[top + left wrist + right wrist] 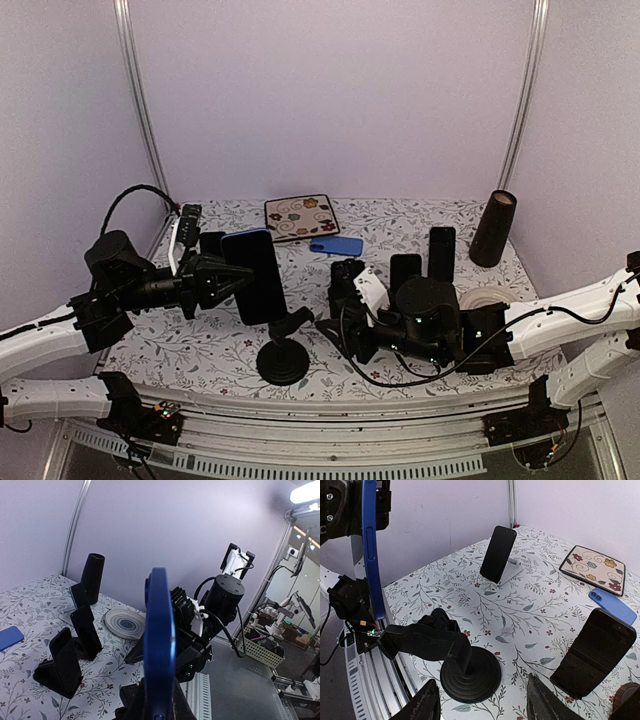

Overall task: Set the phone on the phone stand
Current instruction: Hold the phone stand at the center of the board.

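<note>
Top external gives me the flower-patterned table (pixel 420 225) with both arms reaching toward its near middle. My left arm (pixel 60 335) comes in low from the left with the wrist roughly level. The left gripper (pixel 222 278) is pinched tight on the phone (pixel 258 275), which hangs upright in the air with its dark screen toward that camera. Its lower corner is just beside the raised arm of the phone stand (pixel 283 355); whether they touch I cannot tell. My right arm (pixel 560 315) stretches in from the right. The right gripper (pixel 484 700) has its fingers spread, the stand's round base ahead between them, apart from both. A tall dark cone (pixel 493 228) stands at the back right and a flowered square tile (pixel 301 217) lies at the back. Two propped dark phones (pixel 441 253) stand between them, with a round white disc (pixel 490 298) near them. A small blue phone (pixel 336 245) lies flat by the tile
</note>
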Robot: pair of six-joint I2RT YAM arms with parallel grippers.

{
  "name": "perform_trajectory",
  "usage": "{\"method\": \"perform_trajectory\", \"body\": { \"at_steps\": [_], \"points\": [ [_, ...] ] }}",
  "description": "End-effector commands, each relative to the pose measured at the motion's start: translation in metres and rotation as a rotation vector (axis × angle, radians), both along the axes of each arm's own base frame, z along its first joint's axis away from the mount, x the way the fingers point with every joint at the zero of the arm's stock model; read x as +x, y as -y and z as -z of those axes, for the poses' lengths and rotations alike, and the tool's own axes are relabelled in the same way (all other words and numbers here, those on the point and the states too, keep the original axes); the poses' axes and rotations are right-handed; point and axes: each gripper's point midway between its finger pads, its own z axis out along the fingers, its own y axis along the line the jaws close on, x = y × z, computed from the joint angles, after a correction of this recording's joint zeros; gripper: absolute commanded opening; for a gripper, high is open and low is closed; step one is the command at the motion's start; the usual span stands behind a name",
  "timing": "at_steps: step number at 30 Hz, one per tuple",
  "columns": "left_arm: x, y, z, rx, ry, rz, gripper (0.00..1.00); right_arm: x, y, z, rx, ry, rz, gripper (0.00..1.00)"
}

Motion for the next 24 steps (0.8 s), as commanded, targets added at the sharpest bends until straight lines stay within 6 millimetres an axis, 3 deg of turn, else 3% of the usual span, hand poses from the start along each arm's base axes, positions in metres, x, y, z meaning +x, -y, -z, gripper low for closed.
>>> {"method": "perform_trajectory", "body": {
  "at_steps": [1,10,24],
  "points": [
    [-0.010,0.005,-0.020,-0.078,0.068,0.042,0.00,0.003,-0.005,-0.024,0.075,0.036,-0.015,0.58],
    [-0.018,0.014,-0.028,-0.119,0.106,0.065,0.00,0.001,-0.020,-0.018,0.090,0.047,-0.100,0.45],
    [-0.019,0.008,-0.030,-0.122,0.120,0.039,0.00,0.004,-0.031,0.000,0.071,0.047,-0.145,0.37]
  ]
}}
